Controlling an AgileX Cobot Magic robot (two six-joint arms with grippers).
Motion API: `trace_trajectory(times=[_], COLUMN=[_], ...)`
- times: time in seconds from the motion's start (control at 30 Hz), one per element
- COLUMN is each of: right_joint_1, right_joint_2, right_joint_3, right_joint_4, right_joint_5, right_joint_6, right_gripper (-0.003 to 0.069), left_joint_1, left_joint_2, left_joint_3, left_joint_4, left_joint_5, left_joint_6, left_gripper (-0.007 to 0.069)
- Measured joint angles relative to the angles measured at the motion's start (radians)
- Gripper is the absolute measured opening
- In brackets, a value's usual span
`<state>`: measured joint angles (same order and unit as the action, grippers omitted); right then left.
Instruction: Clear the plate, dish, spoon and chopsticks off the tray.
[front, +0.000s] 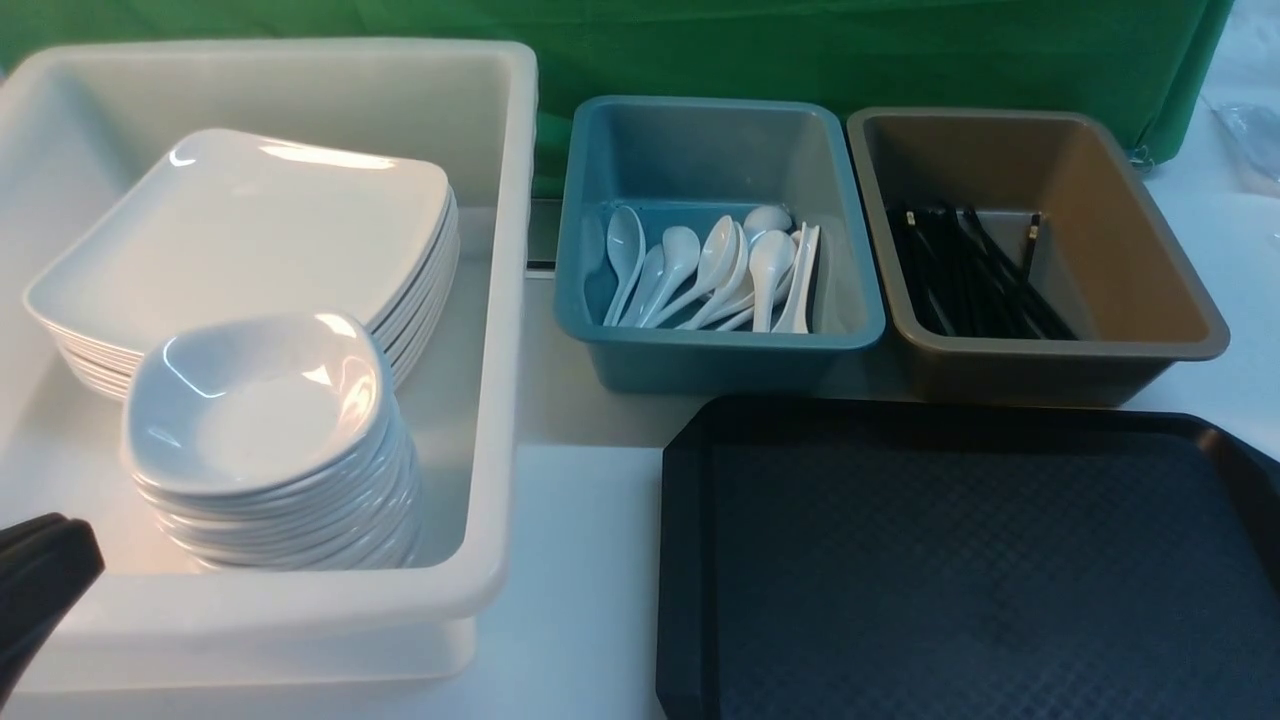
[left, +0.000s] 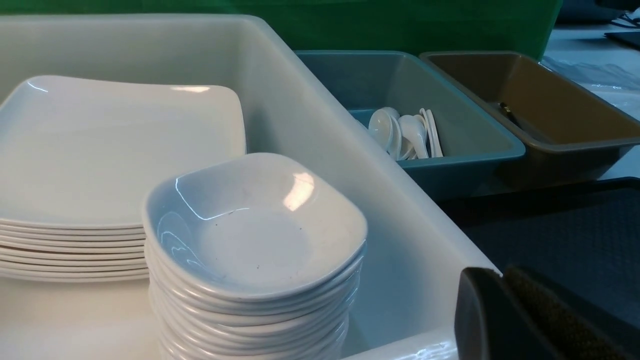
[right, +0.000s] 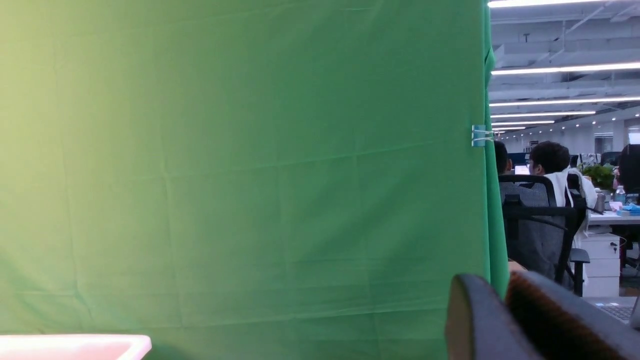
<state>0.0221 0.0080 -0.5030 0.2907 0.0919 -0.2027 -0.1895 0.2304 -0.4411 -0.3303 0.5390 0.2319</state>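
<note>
Black tray bare; left gripper well apart.

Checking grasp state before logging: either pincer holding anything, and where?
Nothing seen held. Left pincer and right pincer show only a fingertip each, nothing on them; tray bare.

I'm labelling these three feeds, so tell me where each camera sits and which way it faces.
Front view: between the arms, looking forward and down at the white tub, blue tub, brown tub and bare tray; the left gripper shows at the edge.
Left wrist view: beside the white tub, facing the stacked dishes; gripper finger shows.
Right wrist view: raised, facing the green curtain and an office; gripper finger shows.
Shared: front and left wrist views both show the tubs and tray.
</note>
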Motion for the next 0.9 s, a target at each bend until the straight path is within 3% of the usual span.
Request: trace_trajectory(times=[0.33, 0.57, 0.73, 0.9], right_joint_1=[0.0, 0.0, 0.0, 0.0], right_joint_2=[0.0, 0.0, 0.0, 0.0], right_joint_3=[0.0, 0.0, 0.0, 0.0], right_joint_4=[0.0, 0.0, 0.0, 0.0], right_joint_5=[0.0, 0.0, 0.0, 0.0], right_joint_6=[-0.001, -0.001, -0.001, 0.0], right_gripper=[0.0163, 0.0165, 0.0176, 0.0187], left_joint_1=[0.0, 0.066, 0.195, 0.241], left_joint_2=[0.0, -0.059, -0.17, -0.226], left_joint_3=[0.0, 0.029, 0.236, 0.42], left_joint_4=[0.045, 0.183, 0.215, 0.29], left_joint_5=[-0.026, -0.136, -0.36, -0.419], left_joint_6=[0.0, 0.002, -0.001, -0.008], left_gripper=[0.0014, 0.0014, 0.0014, 0.0014])
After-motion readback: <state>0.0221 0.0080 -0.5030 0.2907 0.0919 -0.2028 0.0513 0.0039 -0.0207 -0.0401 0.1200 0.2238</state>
